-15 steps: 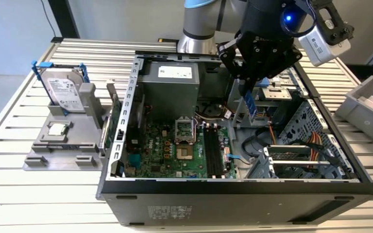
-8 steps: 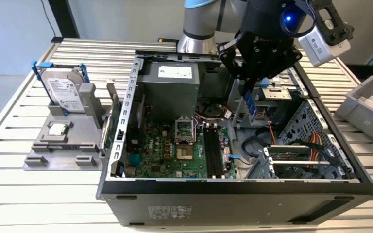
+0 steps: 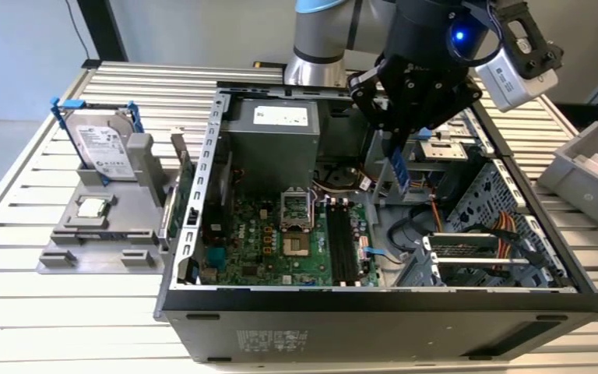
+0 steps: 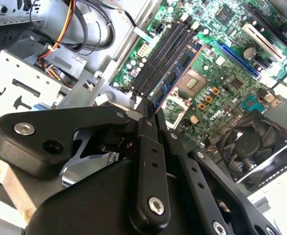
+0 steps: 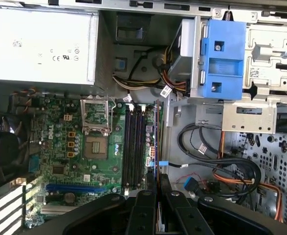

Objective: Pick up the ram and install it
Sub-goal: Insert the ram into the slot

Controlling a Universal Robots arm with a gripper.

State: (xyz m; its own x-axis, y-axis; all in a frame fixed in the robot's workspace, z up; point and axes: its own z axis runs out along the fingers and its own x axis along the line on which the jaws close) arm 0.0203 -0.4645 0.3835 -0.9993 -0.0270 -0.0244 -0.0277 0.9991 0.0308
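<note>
My black gripper (image 3: 394, 139) hangs over the open computer case (image 3: 382, 300), shut on the ram (image 3: 395, 173). The ram is a long thin board with a bluish face and dark chips, held upright on its edge below the fingers. It is above the motherboard, near the back end of the black memory slots (image 3: 341, 243). In the second wrist view the ram (image 4: 178, 73) runs from the gripper (image 4: 146, 111) out over the slots (image 4: 160, 61). In the first wrist view it shows edge-on (image 5: 156, 139), just beside the slots (image 5: 135, 147), ahead of the gripper (image 5: 157, 180).
A power supply (image 3: 273, 136), an open processor socket (image 3: 295, 212) and bundled cables (image 5: 216, 161) crowd the case. A blue drive bracket (image 5: 224, 56) sits near the slots. On the exterior view's left, a grey stand (image 3: 96, 249) carries a hard drive (image 3: 100, 148) and a processor chip (image 3: 93, 207).
</note>
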